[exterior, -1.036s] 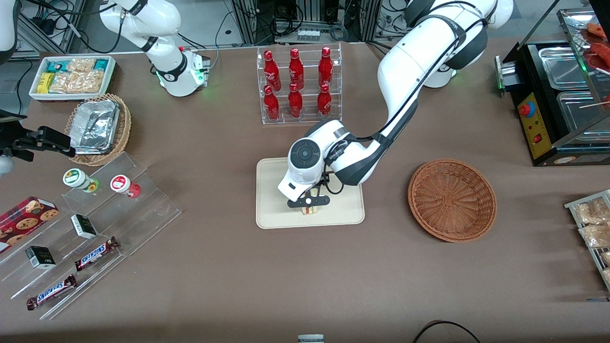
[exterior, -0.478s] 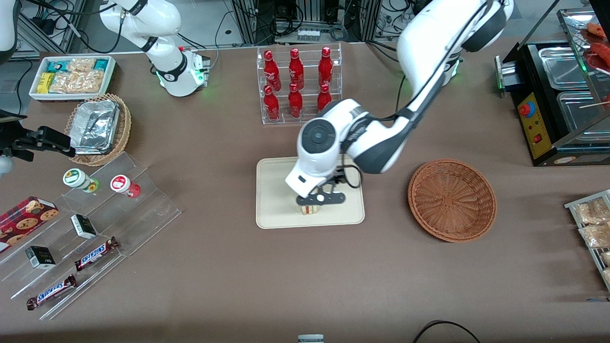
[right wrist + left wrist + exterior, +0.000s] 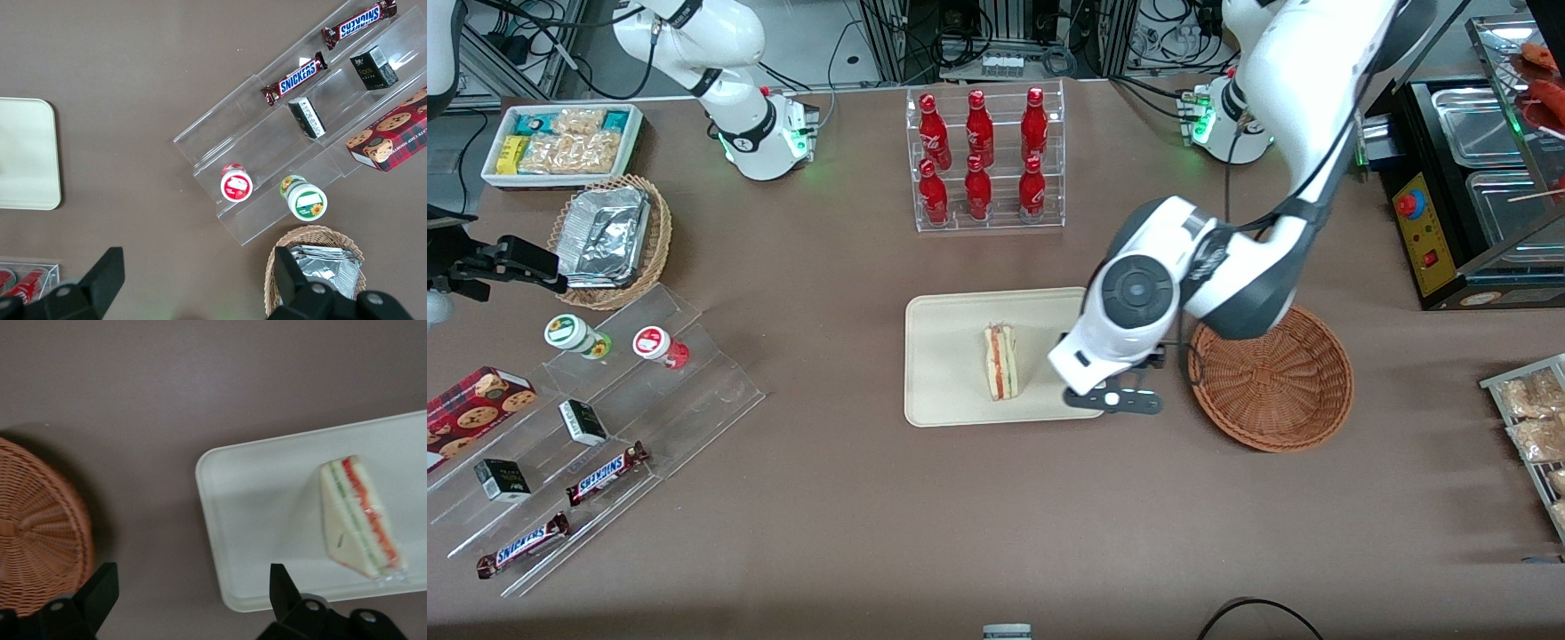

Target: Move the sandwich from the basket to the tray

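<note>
Sandwich (image 3: 1001, 362) on the tray (image 3: 943, 356), roughly mid-tray, lying with its striped cut edge up, pink-red and green layers plain in the wrist view (image 3: 360, 520); nothing touching it. Seated flat, well inside the low rim, so unlikely to slide off. Gripper (image 3: 1113, 401) raised above the table, over the tray's edge toward the working arm's end, between tray and basket (image 3: 1270, 373); fingers (image 3: 99, 590) spread wide apart, holding nothing, tabletop and tray corner visible between them in the wrist view. Spread jaws and the clear gap to the sandwich judged consistent with a completed release. Basket bare inside in the front view, woven bottom showing; only part of it (image 3: 37, 533) caught by the wrist camera. Placement judged done as far as visible: task's thing out of the basket, on the tray. Little left to go wrong, barring a low swing of the arm across the tray. Elsewhere, untouched and well apart: rack of red bottles (image 3: 983, 156) farther from the front camera than the tray; tan basket of foil trays (image 3: 609, 238) toward the parked arm's end.
</note>
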{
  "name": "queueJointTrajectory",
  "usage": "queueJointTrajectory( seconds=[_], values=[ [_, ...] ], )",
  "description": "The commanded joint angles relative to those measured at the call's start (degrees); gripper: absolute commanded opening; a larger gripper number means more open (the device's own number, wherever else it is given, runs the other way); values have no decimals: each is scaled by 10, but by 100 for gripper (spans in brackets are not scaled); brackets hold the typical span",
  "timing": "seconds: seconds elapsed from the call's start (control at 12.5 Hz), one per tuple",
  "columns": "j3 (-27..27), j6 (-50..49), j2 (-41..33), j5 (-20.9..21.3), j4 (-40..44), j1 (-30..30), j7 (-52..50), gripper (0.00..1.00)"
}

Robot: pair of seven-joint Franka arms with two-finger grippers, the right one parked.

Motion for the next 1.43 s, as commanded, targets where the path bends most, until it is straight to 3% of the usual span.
queueJointTrajectory(
  seconds=[0.0,0.8,1.04,1.36],
  values=[
    [-1,10,-93,-12,-110,51,38,100],
    [3,-16,-173,-33,-143,112,99,100],
    [63,-43,-234,-79,-178,105,190,100],
    [121,-136,-292,-101,-174,89,232,100]
  ],
)
